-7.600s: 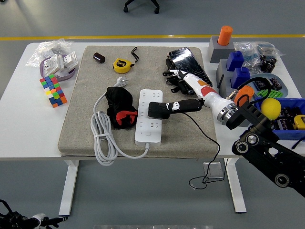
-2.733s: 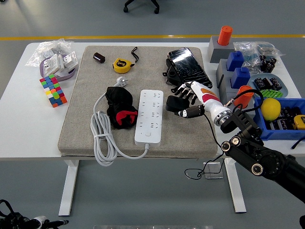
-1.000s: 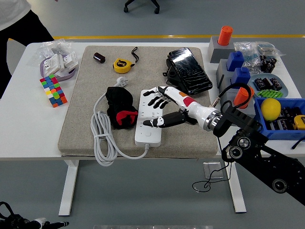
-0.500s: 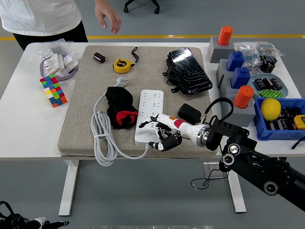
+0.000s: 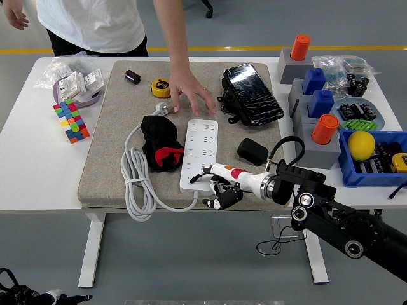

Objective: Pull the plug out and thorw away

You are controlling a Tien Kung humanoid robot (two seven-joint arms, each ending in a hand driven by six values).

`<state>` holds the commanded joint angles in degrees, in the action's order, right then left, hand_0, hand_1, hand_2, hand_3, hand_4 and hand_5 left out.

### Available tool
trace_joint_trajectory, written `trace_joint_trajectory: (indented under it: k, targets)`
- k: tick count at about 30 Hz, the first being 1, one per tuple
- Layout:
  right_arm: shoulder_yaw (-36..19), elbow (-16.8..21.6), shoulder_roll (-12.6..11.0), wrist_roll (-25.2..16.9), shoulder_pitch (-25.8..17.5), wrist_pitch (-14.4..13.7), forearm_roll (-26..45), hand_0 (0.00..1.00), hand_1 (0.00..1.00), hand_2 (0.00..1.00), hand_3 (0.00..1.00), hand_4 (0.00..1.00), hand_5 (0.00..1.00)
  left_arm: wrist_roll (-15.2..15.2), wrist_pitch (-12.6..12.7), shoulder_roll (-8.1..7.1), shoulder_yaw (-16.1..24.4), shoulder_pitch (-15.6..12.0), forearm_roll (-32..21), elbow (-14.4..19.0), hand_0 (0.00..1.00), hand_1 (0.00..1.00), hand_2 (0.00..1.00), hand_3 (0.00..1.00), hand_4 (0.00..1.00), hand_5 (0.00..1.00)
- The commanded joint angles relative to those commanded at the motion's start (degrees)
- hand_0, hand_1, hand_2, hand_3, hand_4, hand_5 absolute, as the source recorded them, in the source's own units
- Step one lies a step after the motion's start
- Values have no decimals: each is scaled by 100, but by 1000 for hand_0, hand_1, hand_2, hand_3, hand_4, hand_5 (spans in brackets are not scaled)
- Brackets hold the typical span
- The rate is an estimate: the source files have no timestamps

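Observation:
The white power strip (image 5: 200,154) lies lengthwise on the grey mat (image 5: 108,146), and no plug sits in its sockets. The black plug (image 5: 252,151) rests loose on the mat just right of the strip, its thin black cable looping down past the table edge. My right hand (image 5: 213,188) hovers low at the mat's near edge, beside the strip's near end. Its fingers are loosely bent and hold nothing. A person at the far side reaches a hand (image 5: 191,96) down onto the mat, just beyond the strip's far end. My left hand is partly in sight, off the table.
A black cloth with a red clip (image 5: 160,146) and the strip's coiled white cord (image 5: 136,181) lie left of the strip. A black pouch (image 5: 252,93) and yellow tape measure (image 5: 160,86) sit at the mat's far side. A blue bin (image 5: 381,180) and orange-topped blocks (image 5: 324,136) crowd the right.
My right hand lifted the plug off the strip, left it on the mat to the right, then drew back to the near edge. A person stepped in and reached towards the strip.

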<state>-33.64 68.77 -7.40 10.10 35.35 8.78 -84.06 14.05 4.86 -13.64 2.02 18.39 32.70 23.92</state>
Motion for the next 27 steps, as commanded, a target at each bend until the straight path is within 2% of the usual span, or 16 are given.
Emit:
trace_joint_trajectory:
  k: [12, 27]
  targets:
    - [-43, -205, 0, 12, 22, 90, -56, 2, 2, 112, 817, 709, 2, 25, -16, -5, 31, -5, 74, 8, 533, 664, 693, 666, 831, 700]
    - [-20, -246, -14, 54, 7, 254, -114, 2, 2, 113, 817, 710, 2, 44, -37, -20, 60, 5, 137, 18, 533, 664, 692, 667, 831, 698]
